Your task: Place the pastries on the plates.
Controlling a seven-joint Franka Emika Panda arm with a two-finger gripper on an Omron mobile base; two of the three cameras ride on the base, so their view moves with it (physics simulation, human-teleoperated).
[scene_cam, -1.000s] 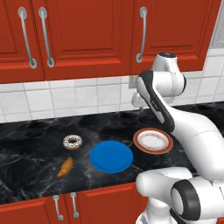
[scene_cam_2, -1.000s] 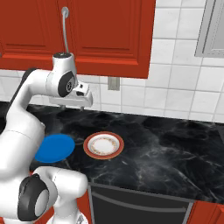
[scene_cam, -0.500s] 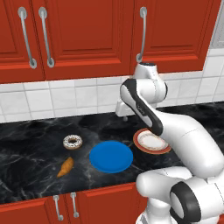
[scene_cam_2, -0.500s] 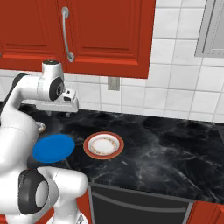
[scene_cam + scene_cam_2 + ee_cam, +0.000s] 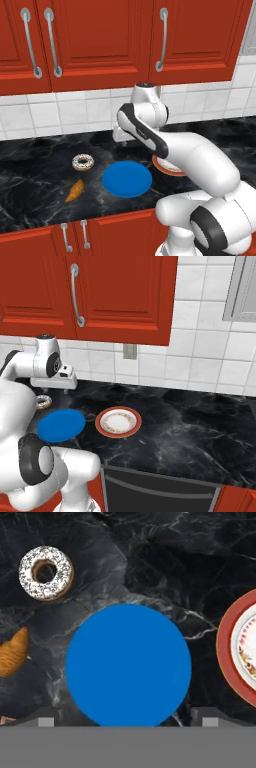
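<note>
Here, reading left to right across the black marble counter [image 5: 30,170]: the golden croissant [image 5: 75,190] lies nearest the front edge, the white-iced sprinkled donut [image 5: 83,162] just behind it, both apart from the plates. The blue plate [image 5: 127,178] comes next, bare. Above it hangs the gripper [image 5: 128,719], fingers spread wide and holding nothing. The red-rimmed white plate [image 5: 118,422] sits rightmost, close beside the blue one, also bare.
</note>
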